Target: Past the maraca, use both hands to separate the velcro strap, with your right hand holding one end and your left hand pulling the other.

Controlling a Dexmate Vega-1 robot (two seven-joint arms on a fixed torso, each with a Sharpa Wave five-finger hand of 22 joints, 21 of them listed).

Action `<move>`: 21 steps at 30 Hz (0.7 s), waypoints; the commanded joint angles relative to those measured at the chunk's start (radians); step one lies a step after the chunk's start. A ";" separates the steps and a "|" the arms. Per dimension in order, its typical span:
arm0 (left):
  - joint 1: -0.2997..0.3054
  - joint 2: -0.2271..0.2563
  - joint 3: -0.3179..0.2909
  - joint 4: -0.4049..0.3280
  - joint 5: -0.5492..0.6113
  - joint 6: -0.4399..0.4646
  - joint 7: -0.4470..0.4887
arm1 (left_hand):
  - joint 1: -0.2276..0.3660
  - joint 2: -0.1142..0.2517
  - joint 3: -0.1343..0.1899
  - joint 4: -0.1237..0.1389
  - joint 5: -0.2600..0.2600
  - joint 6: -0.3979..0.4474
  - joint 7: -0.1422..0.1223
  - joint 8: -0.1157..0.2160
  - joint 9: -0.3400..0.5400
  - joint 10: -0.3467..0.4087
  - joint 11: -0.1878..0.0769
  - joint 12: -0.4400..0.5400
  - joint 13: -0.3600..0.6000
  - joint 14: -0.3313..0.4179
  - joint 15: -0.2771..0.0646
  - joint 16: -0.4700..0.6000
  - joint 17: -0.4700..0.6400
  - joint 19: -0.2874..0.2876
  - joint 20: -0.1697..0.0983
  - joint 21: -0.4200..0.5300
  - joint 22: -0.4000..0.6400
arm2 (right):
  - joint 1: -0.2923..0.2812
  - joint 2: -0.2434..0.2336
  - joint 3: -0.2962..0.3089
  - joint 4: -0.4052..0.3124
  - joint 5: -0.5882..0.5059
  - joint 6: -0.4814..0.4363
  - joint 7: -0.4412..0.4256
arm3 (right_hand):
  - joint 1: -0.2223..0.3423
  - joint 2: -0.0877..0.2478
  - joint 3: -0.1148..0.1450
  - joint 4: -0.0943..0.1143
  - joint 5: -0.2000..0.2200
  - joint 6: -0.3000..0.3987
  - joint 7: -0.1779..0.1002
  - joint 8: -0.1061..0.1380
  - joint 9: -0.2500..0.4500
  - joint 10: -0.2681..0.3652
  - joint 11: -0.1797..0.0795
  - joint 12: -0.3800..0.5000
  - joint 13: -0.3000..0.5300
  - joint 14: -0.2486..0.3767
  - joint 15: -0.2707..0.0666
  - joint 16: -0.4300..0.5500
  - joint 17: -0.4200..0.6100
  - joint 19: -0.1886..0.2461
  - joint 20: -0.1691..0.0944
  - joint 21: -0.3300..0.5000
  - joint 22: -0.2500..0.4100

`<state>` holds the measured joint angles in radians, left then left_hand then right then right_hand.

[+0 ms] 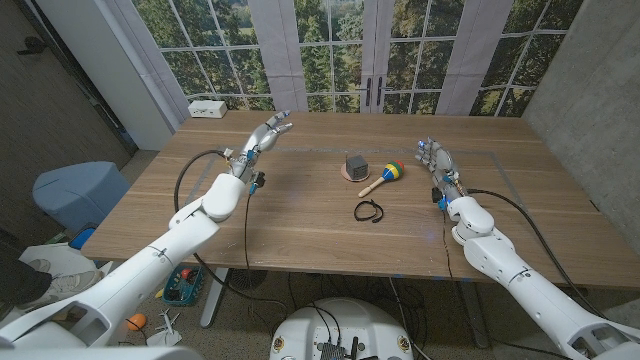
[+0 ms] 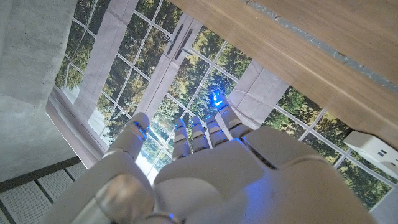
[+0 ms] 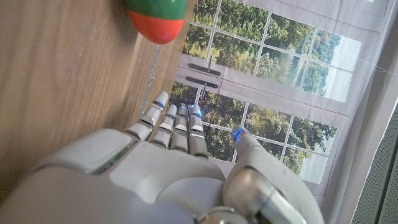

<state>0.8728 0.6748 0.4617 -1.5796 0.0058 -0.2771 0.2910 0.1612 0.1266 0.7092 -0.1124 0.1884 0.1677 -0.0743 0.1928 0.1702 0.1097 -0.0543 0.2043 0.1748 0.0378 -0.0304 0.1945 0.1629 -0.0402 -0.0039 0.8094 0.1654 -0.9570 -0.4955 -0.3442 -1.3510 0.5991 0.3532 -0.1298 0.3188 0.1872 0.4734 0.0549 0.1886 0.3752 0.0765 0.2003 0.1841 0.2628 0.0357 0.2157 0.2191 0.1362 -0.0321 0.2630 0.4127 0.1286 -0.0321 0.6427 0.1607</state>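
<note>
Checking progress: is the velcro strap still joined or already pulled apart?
Seemingly joined: the velcro strap lies as one closed loop on the table, neither hand touching it.

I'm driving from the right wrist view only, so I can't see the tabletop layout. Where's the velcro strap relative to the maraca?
Observer: The black strap lies on the table on the robot's side of the maraca, apart from it.
Operator: Is my right hand holding anything?
Observer: No. The right hand is right of the maraca with its fingers spread, holding nothing.
Operator: And the left hand?
Observer: The left hand is off to the left of the strap, fingers apart, holding nothing.
Operator: Anything else near the maraca?
Observer: A small dark grey block sits on a round coaster just left of it.
</note>
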 commanded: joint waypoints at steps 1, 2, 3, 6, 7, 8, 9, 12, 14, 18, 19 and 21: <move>0.008 0.042 0.017 -0.079 0.149 0.023 0.019 | 0.014 -0.005 -0.001 -0.017 -0.003 0.024 -0.011 0.005 0.003 0.007 -0.002 0.003 0.003 0.010 -0.037 -0.004 0.004 0.005 0.003 -0.010 0.003 | -0.031 0.003 0.011 -0.019 -0.011 0.025 -0.028 | 0.007 -0.008 0.005 -0.006 -0.003 0.012 0.001 0.005 0.002 0.012 0.003 0.004 0.002 0.009 0.000 0.007 0.000 0.008 -0.029 -0.006 0.006; 0.008 0.045 0.018 -0.084 0.160 0.024 0.021 | 0.015 -0.007 -0.002 -0.020 -0.004 0.025 -0.012 0.004 0.003 0.008 -0.003 0.003 0.003 0.009 -0.039 -0.005 0.004 0.005 0.005 -0.011 0.003 | -0.033 0.004 0.011 -0.021 -0.012 0.026 -0.031 | 0.007 -0.008 0.005 -0.007 -0.003 0.013 0.000 0.005 0.002 0.013 0.002 0.004 0.002 0.008 -0.002 0.007 0.000 0.009 -0.029 -0.007 0.006; 0.009 0.047 0.019 -0.091 0.174 0.027 0.023 | 0.016 -0.008 -0.003 -0.022 -0.004 0.027 -0.014 0.004 0.003 0.007 -0.003 0.002 0.003 0.010 -0.039 -0.005 0.004 0.005 0.006 -0.012 0.004 | -0.035 0.003 0.011 -0.022 -0.014 0.028 -0.033 | 0.008 -0.008 0.005 -0.008 -0.003 0.013 0.000 0.005 0.002 0.013 0.003 0.004 0.002 0.008 -0.001 0.007 0.000 0.009 -0.028 -0.008 0.006; 0.005 0.055 0.025 -0.103 0.203 0.027 0.018 | 0.017 -0.010 -0.005 -0.028 -0.005 0.034 -0.021 0.005 0.003 0.008 -0.006 0.001 0.003 0.008 -0.041 -0.006 0.004 0.006 0.011 -0.015 0.004 | -0.042 0.006 0.014 -0.026 -0.016 0.033 -0.041 | 0.009 -0.008 0.006 -0.010 -0.004 0.015 0.000 0.005 0.002 0.014 0.003 0.004 0.002 0.008 0.001 0.007 -0.001 0.010 -0.028 -0.009 0.006; 0.004 0.058 0.027 -0.108 0.214 0.030 0.016 | 0.018 -0.010 -0.006 -0.030 -0.005 0.039 -0.024 0.006 0.004 0.010 -0.008 0.001 0.003 0.007 -0.043 -0.007 0.004 0.006 0.011 -0.016 0.004 | -0.044 0.006 0.015 -0.028 -0.018 0.035 -0.044 | 0.009 -0.008 0.006 -0.011 -0.004 0.015 -0.001 0.005 0.002 0.014 0.003 0.004 0.002 0.010 0.000 0.008 -0.001 0.010 -0.027 -0.010 0.006; 0.004 0.057 0.026 -0.108 0.215 0.031 0.015 | 0.019 -0.011 -0.007 -0.032 -0.006 0.043 -0.027 0.007 0.004 0.010 -0.009 0.001 0.003 0.006 -0.044 -0.008 0.004 0.007 0.013 -0.017 0.004 | -0.044 0.007 0.015 -0.028 -0.018 0.035 -0.044 | 0.010 -0.008 0.007 -0.012 -0.004 0.016 0.000 0.005 0.002 0.015 0.002 0.003 0.002 0.010 -0.002 0.008 -0.001 0.010 -0.027 -0.011 0.006; 0.002 0.063 0.032 -0.117 0.237 0.032 0.013 | 0.020 -0.011 -0.008 -0.033 -0.006 0.047 -0.030 0.007 0.004 0.010 -0.010 0.001 0.003 0.005 -0.046 -0.008 0.004 0.006 0.013 -0.019 0.004 | -0.050 0.006 0.016 -0.032 -0.021 0.038 -0.049 | 0.010 -0.007 0.007 -0.012 -0.004 0.016 -0.001 0.005 0.002 0.017 0.002 0.004 0.001 0.010 0.000 0.008 -0.001 0.010 -0.027 -0.012 0.006; 0.001 0.068 0.036 -0.127 0.261 0.034 0.010 | 0.023 -0.011 -0.010 -0.039 -0.007 0.061 -0.037 0.010 0.004 0.010 -0.011 -0.001 0.003 0.004 -0.047 -0.010 0.004 0.006 0.017 -0.024 0.004 | -0.056 0.007 0.018 -0.035 -0.023 0.042 -0.055 | 0.011 -0.007 0.008 -0.015 -0.005 0.017 -0.001 0.005 0.002 0.017 0.003 0.004 0.001 0.010 -0.001 0.009 -0.001 0.011 -0.026 -0.013 0.006; 0.002 0.077 0.042 -0.143 0.297 0.041 0.011 | 0.024 -0.010 -0.012 -0.042 -0.007 0.073 -0.041 0.012 0.004 0.010 -0.012 -0.001 0.003 0.002 -0.047 -0.010 0.004 0.004 0.020 -0.027 0.005 | -0.066 0.009 0.022 -0.042 -0.024 0.047 -0.064 | 0.012 -0.006 0.008 -0.016 -0.005 0.018 -0.001 0.005 0.002 0.018 0.003 0.004 0.001 0.010 0.000 0.009 -0.001 0.011 -0.025 -0.014 0.006; 0.003 0.085 0.047 -0.161 0.332 0.045 0.008 | 0.030 -0.010 -0.015 -0.050 -0.008 0.095 -0.059 0.013 0.005 0.010 -0.018 -0.003 0.003 0.000 -0.046 -0.012 0.004 0.000 0.032 -0.036 0.005 | -0.079 0.009 0.027 -0.053 -0.028 0.053 -0.077 | 0.014 -0.006 0.010 -0.019 -0.006 0.020 0.000 0.005 0.002 0.021 0.005 0.005 0.001 0.009 -0.001 0.009 -0.001 0.012 -0.024 -0.017 0.006; 0.002 0.087 0.048 -0.164 0.340 0.044 0.006 | 0.031 -0.011 -0.016 -0.051 -0.008 0.099 -0.063 0.014 0.005 0.010 -0.019 -0.003 0.003 0.000 -0.046 -0.011 0.004 0.000 0.034 -0.038 0.005 | -0.082 0.009 0.028 -0.056 -0.026 0.053 -0.079 | 0.014 -0.006 0.010 -0.019 -0.006 0.021 0.000 0.005 0.002 0.022 0.004 0.005 0.001 0.009 -0.001 0.009 -0.002 0.012 -0.024 -0.017 0.006; 0.001 0.089 0.050 -0.167 0.350 0.043 0.002 | 0.033 -0.012 -0.017 -0.054 -0.009 0.107 -0.073 0.015 0.005 0.011 -0.020 -0.004 0.003 0.000 -0.043 -0.012 0.004 0.000 0.036 -0.041 0.005 | -0.085 0.011 0.030 -0.057 -0.026 0.055 -0.080 | 0.015 -0.005 0.010 -0.020 -0.006 0.022 0.001 0.005 0.002 0.023 0.004 0.005 0.000 0.009 -0.001 0.010 -0.002 0.013 -0.024 -0.018 0.006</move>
<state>0.8764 0.7408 0.4964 -1.7031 0.2244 -0.2468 0.3043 0.1836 0.1147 0.6913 -0.1579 0.1807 0.2614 -0.1394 0.2005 0.1701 0.1194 -0.0645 0.2043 0.1746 0.0431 -0.0357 0.1848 0.1655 -0.0379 0.0245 0.7759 0.1653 -1.0043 -0.4897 -0.3282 -1.3810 0.5792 0.3937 -0.1843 0.3330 0.1729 0.4830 0.0370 0.1848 0.3858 0.0766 0.2003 0.1839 0.2771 0.0392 0.2157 0.2185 0.1380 -0.0340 0.2666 0.4078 0.1321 -0.0358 0.6273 0.1655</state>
